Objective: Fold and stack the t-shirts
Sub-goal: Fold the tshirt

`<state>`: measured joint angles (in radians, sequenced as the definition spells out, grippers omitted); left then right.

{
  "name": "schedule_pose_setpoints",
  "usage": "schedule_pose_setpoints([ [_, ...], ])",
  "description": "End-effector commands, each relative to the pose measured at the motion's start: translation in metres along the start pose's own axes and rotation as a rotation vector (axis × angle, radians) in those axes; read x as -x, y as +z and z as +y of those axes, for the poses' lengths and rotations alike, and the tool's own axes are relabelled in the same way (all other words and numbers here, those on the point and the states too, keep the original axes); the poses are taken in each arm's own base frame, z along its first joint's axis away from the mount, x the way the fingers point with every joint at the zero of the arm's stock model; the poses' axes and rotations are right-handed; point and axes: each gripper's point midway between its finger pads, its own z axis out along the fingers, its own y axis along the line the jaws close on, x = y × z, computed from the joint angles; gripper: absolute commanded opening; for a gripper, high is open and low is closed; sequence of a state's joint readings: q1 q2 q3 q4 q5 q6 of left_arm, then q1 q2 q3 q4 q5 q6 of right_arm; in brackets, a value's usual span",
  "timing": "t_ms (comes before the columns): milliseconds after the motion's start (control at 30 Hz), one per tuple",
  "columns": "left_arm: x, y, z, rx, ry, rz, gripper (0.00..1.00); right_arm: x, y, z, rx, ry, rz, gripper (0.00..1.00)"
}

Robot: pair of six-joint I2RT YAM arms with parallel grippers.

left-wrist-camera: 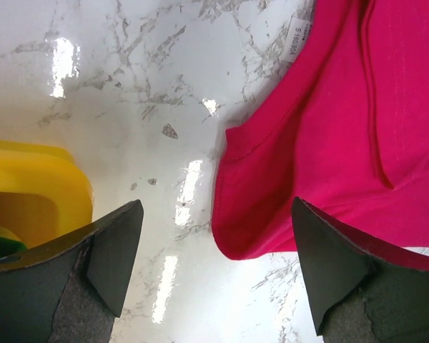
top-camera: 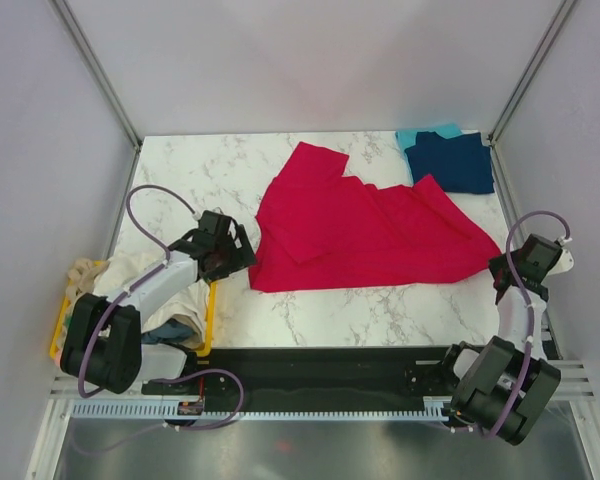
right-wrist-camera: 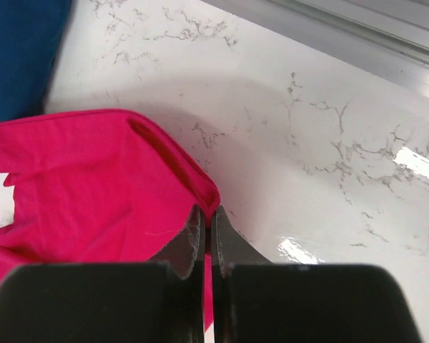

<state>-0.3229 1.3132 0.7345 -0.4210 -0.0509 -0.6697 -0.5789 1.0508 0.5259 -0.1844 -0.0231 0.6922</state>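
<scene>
On table (top-camera: 230,170): crimson t-shirt (top-camera: 360,235), long axis left-right | right fingers (right-wrist-camera: 195,239) pinch its right corner | left fingers (left-wrist-camera: 118,243) wide

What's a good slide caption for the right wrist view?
Right gripper shut on a corner of the red t-shirt on the marble table, navy t-shirt at upper left.

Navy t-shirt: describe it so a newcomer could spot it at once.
On the white marble table, look to the far right corner, past the spread-out red t-shirt. The navy t-shirt lies there folded, a teal one peeking out behind it; it alone is dark blue.
</scene>
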Motion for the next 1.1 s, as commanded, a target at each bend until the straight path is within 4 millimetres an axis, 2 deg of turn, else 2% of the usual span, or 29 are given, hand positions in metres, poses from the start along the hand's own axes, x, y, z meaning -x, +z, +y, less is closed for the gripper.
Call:
schedule_pose_setpoints([
  [0, -0.007, 0.006, -0.001, -0.004, -0.029, -0.013, 0.91, -0.017, 0.001, -0.022, -0.075, 0.002, 0.045, 0.0],
  [33, -0.01, 0.007, -0.001, -0.005, -0.035, -0.007, 0.91, -0.023, 0.006, -0.027, -0.096, -0.002, 0.071, 0.0],
  [200, -0.028, 0.02, -0.007, -0.026, -0.031, 0.028, 0.92, -0.046, 0.015, -0.025, -0.053, -0.015, 0.176, 0.0],
  [333, -0.035, 0.031, -0.014, -0.042, -0.019, 0.03, 0.92, -0.048, 0.016, -0.022, -0.026, -0.019, 0.18, 0.0],
  [433, -0.036, 0.044, -0.017, -0.039, -0.009, 0.035, 0.87, -0.05, 0.018, -0.02, -0.016, -0.023, 0.192, 0.0],
  [533, -0.033, 0.052, -0.031, -0.101, 0.024, 0.037, 0.41, -0.052, 0.019, -0.02, -0.015, -0.024, 0.202, 0.0],
  [567, -0.028, 0.051, -0.036, -0.11, 0.026, 0.026, 0.08, -0.051, 0.02, -0.02, -0.015, -0.022, 0.2, 0.0],
  [600, -0.026, 0.048, -0.038, -0.113, 0.029, 0.022, 0.02, -0.05, 0.02, -0.019, -0.014, -0.022, 0.199, 0.0],
  [633, -0.026, 0.044, -0.036, -0.107, 0.031, 0.031, 0.02, -0.048, 0.019, -0.017, -0.009, -0.016, 0.197, 0.0],
  [700, -0.016, 0.024, -0.04, -0.12, 0.018, -0.004, 0.02, -0.046, 0.019, -0.013, 0.003, -0.018, 0.194, 0.0],
  [733, -0.019, 0.016, -0.029, -0.075, 0.015, 0.005, 0.02, -0.046, 0.018, -0.013, 0.003, -0.015, 0.195, 0.0],
  [767, -0.011, -0.004, -0.031, -0.095, 0.005, -0.04, 0.02, -0.045, 0.017, -0.012, 0.004, -0.017, 0.194, 0.0],
  [833, -0.01, -0.023, -0.025, -0.093, -0.028, -0.065, 0.02, -0.045, 0.016, -0.013, 0.0, -0.017, 0.191, 0.0],
  [900, -0.018, -0.044, -0.015, -0.097, -0.063, -0.071, 0.02, -0.046, 0.016, -0.015, -0.007, -0.011, 0.19, 0.02],
  [1000, -0.035, -0.059, 0.0, -0.09, -0.092, -0.054, 0.02, -0.048, 0.015, -0.016, -0.011, -0.004, 0.195, 0.08],
  [1067, -0.046, -0.058, 0.01, -0.075, -0.102, -0.034, 0.02, -0.053, 0.013, -0.016, -0.004, -0.001, 0.214, 0.12],
])
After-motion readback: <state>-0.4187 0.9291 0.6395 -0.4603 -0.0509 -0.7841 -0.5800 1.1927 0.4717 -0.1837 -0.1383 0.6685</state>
